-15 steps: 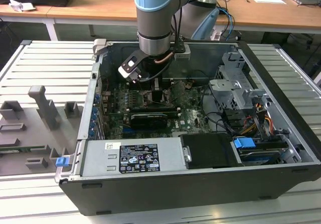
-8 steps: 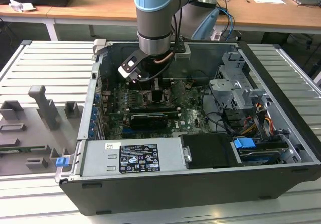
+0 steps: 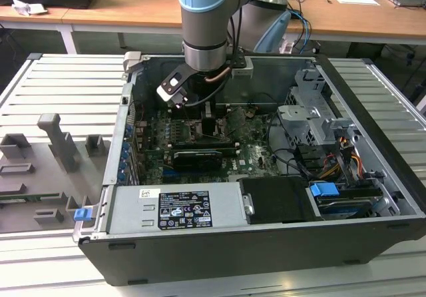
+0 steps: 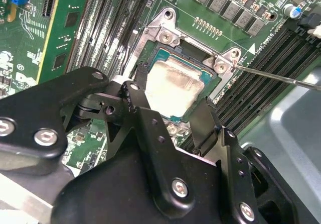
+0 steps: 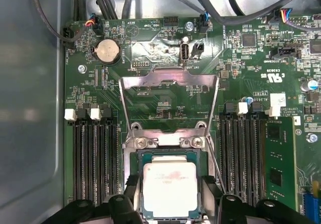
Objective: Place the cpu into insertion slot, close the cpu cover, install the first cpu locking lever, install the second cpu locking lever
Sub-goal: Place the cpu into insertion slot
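Apparently seated, the light, fragile cpu (image 5: 169,190), best held by its edges, lies within the spread claw (image 5: 170,180).

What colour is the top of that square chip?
The cpu top is pale silver-grey, faintly smudged; the first wrist view shows it best.

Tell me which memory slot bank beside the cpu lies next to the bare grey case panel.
The bank in the first wrist view, between the cpu and the grey panel. The other bank borders a green card instead.
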Available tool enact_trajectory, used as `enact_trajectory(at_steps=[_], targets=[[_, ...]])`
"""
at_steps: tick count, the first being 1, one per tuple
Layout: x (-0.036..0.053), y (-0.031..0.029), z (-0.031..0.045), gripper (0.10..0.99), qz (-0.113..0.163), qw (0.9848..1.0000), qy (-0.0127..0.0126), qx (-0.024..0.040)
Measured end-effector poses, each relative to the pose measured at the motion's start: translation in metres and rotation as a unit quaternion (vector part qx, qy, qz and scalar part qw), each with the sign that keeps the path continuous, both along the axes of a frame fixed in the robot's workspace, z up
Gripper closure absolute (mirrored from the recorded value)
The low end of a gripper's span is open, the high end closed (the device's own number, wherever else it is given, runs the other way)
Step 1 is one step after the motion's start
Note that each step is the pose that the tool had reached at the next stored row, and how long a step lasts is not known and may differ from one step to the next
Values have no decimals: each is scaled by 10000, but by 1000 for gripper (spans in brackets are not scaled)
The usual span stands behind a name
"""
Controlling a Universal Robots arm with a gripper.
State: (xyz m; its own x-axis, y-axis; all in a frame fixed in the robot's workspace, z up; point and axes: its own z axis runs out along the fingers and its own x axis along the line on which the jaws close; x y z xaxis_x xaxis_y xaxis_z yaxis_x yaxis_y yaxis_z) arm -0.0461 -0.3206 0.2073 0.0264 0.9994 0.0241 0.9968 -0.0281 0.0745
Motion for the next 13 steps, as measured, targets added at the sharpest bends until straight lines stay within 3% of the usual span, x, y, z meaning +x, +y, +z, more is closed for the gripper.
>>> enact_trajectory(at_steps=[1,5,6,7,9,13], targets=[[0,0,10,502,0,10000,0,0],[0,0,19,749,-2,10000,0,0],[0,0,22,749,-2,10000,1,-1],[0,0,25,871,-2,10000,0,0],[0,0,28,980,-2,10000,0,0],[0,-1,33,980,-7,10000,0,0]])
